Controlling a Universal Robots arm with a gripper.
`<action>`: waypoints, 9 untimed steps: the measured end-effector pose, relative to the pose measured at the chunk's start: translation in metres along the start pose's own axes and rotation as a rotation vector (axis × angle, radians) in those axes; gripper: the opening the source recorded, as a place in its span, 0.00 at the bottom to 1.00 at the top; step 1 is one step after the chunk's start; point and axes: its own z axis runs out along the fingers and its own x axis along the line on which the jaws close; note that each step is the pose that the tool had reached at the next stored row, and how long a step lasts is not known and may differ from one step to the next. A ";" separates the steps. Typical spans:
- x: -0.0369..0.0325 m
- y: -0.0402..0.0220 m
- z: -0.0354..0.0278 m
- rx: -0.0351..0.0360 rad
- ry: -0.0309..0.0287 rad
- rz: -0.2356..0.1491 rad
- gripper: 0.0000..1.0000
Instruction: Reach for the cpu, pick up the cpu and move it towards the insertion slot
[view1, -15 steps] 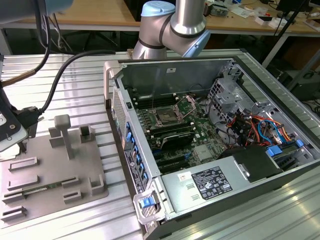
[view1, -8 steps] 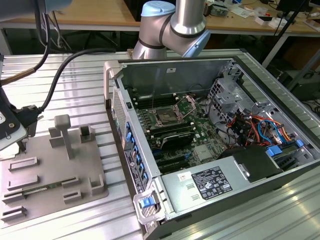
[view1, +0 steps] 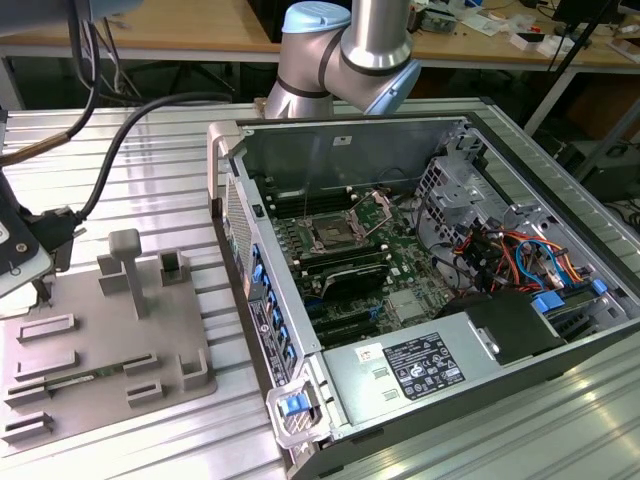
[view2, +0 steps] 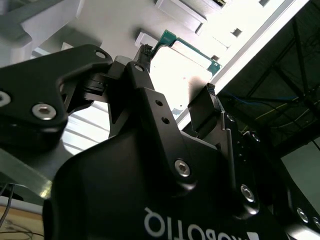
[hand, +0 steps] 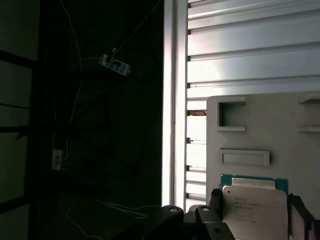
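The claw (view2: 177, 71) is clenched on the cpu (view2: 182, 62). In both wrist views a black fingertip (view2: 145, 52) sits against each of two opposite edges of the chip, w/ no gap that I can see. So the reach is done, and the grasp looks done too, in my judgement. The cpu is right between the fingertips, its silvery top toward the wrist and a green rim showing on one side. Directly beyond it is the grey tray (hand: 280, 125) w/ rectangular recesses. Whether the chip is lifted off the tray or rests on it, I cannot tell.

What is left is the whole carry. The insertion slot (view1: 330, 236) is well apart from the claw, toward the exterior view's right. It sits on the motherboard inside the open computer case (view1: 340, 150), w/ a shiny metal frame and a dark centre.

Surface: tray and case both stand on a table (view1: 150, 170) of ribbed metal slats w/ bright reflections. A thick black cable (view1: 130, 125) hangs over it on the claw's side. Past the table edge, the first wrist view shows a dark floor area w/ thin wires and a small power strip (hand: 114, 64). Farther off, behind the arm (view1: 350, 50), are wooden workbenches (view1: 180, 25) w/ misc. items
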 end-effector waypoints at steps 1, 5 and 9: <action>0.0000 0.0000 -0.0002 0.0000 0.0000 0.000 0.55; 0.0001 0.0000 -0.0015 0.0000 0.0002 -0.001 0.55; 0.0000 0.0001 -0.0024 -0.0001 0.0000 -0.002 0.55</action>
